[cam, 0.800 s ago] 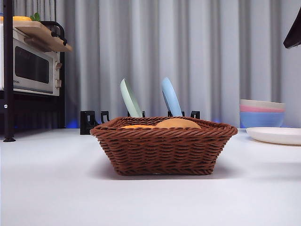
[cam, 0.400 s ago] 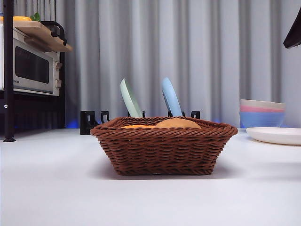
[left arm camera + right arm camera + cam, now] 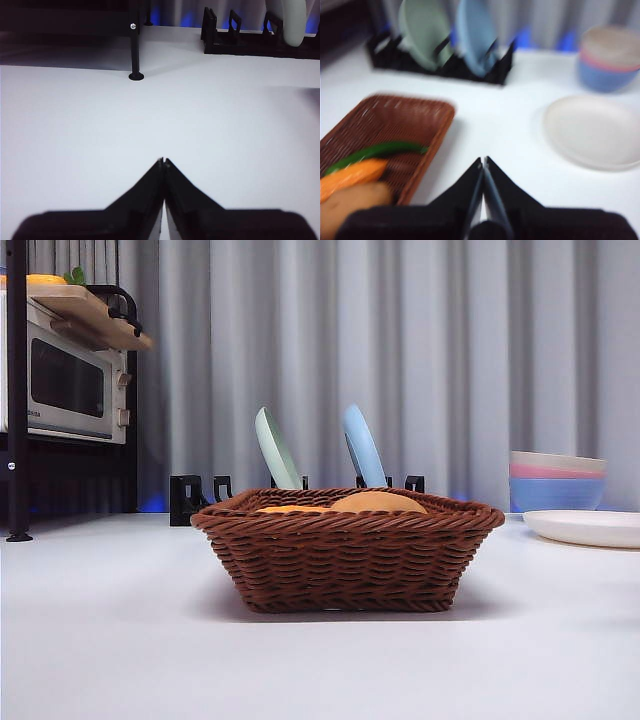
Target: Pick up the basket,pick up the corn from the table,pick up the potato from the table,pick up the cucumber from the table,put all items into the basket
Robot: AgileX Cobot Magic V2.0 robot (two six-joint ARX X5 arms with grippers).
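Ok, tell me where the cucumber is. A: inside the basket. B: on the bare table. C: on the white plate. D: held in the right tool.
A: the right wrist view shows the cucumber lying inside the basket, beside the corn.

The front view is evenly lit and sharp, the white desk bright without glare; the basket throws a soft shadow around its base. The right wrist view is smeared throughout, probably motion blur: plates and bowls in the upper part of the frame have soft edges. The left wrist view is crisper, dim along the upper left, blue glow at top.
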